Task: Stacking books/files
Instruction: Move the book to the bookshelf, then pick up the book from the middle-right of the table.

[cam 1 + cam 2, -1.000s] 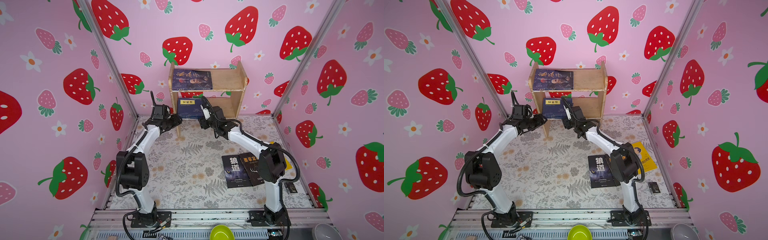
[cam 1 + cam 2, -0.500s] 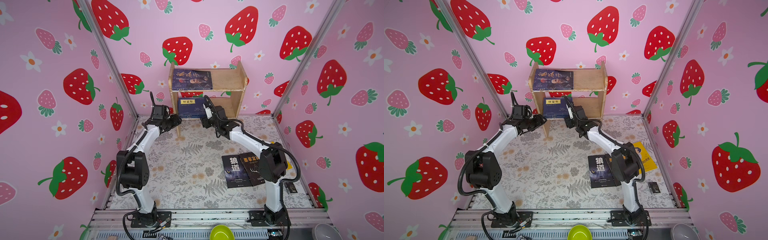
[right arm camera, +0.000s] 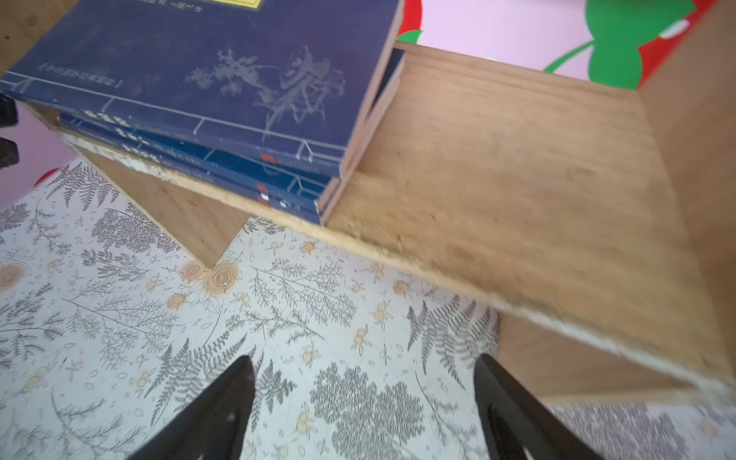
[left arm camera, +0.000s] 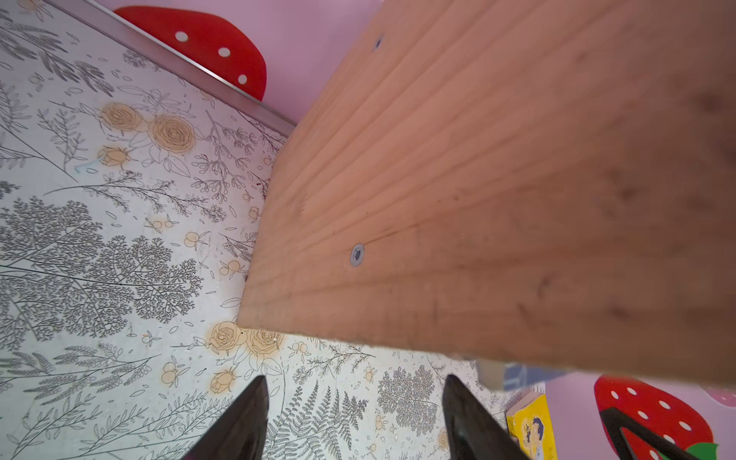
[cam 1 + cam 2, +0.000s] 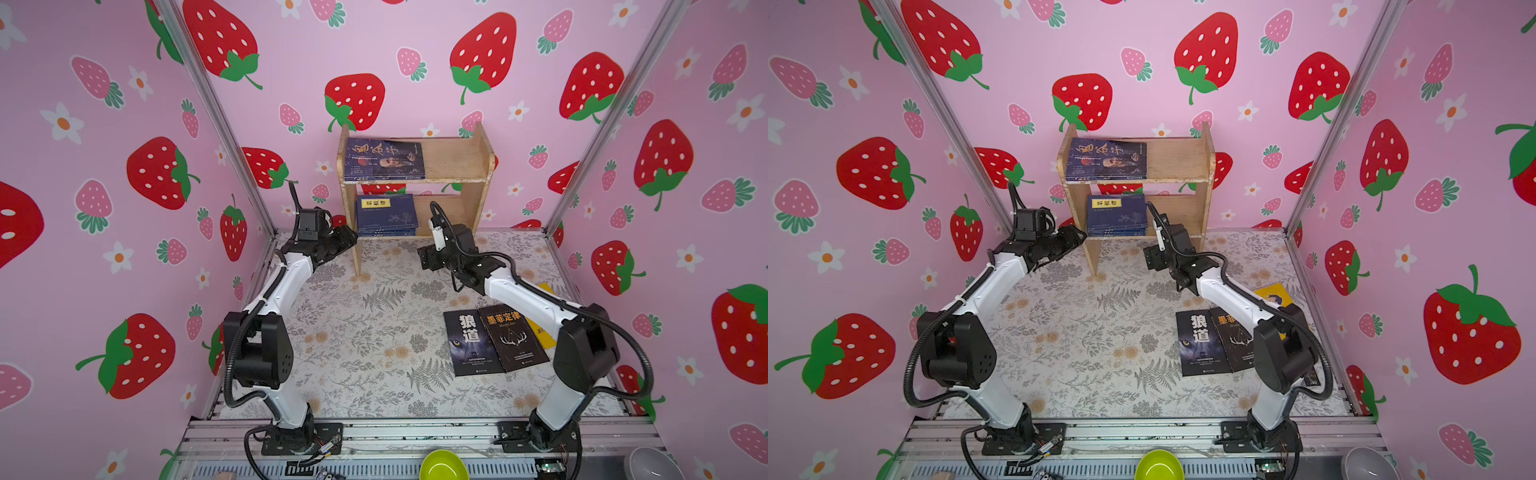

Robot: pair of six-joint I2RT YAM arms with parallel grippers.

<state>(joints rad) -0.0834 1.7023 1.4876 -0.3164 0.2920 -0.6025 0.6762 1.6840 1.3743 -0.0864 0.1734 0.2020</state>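
Gaping wide, right fingers (image 3: 223,410) hold nothing; left fingers (image 4: 247,422) parted, empty.

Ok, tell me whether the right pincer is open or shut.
Open. In the right wrist view the right pincer has its fingers spread, with only the floral tablecloth showing between them; nothing is held.

L grip (image 4: 354,382): jaws apart, empty | R grip (image 3: 364,358): jaws wide, empty | both arms reaching fwd
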